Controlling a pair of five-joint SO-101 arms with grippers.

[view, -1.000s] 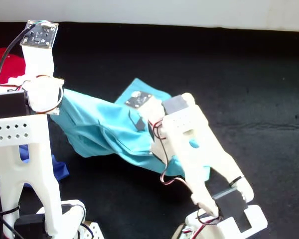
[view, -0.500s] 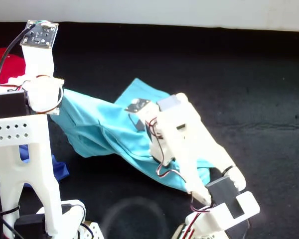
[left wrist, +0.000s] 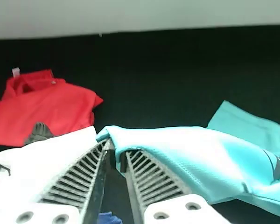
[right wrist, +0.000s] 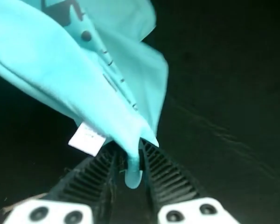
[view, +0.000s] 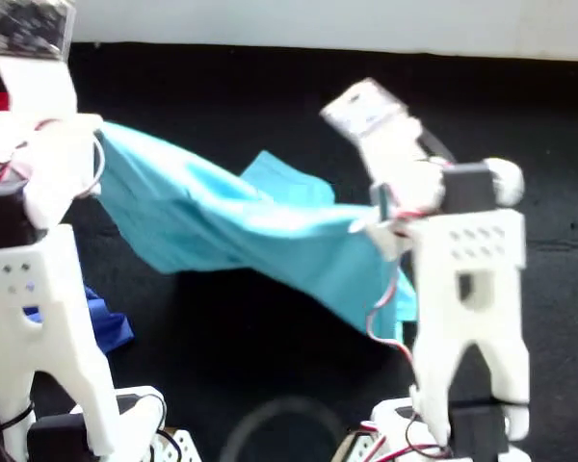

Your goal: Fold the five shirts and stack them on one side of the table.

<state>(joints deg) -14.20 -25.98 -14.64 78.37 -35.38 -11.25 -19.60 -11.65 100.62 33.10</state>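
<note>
Progress on the five shirts looks early to me, going by how things lie. I have the teal shirt (view: 260, 226) slung in the air between both arms, above the table (view: 520, 125). The left gripper (left wrist: 115, 156) is clamped on one edge of the cloth, jaws nearly closed with a fold of fabric pinched at their tips. The right gripper (right wrist: 130, 163) is clenched on the opposite end, a twist of fabric squeezed between its jaws and a white label hanging just beside them. The cloth sags in the middle and one loose flap hangs toward the far side, so I judge this shirt as spread out for folding, with no fold made in it yet.

I count four shirts. The red shirt (left wrist: 42, 107) lies at the far left of the table in a fairly compact shape, collar tag up. It may be a finished fold and the start of the stack, though I cannot tell for sure. The blue shirt (view: 108, 329) sits rumpled near the base of the left arm, well apart from the red one, and I take it as not yet folded.

My reading is that one shirt at most is done. The teal shirt has to be laid flat, folded and carried over to the red one, and then the blue shirt and the remaining shirts need the same
</note>
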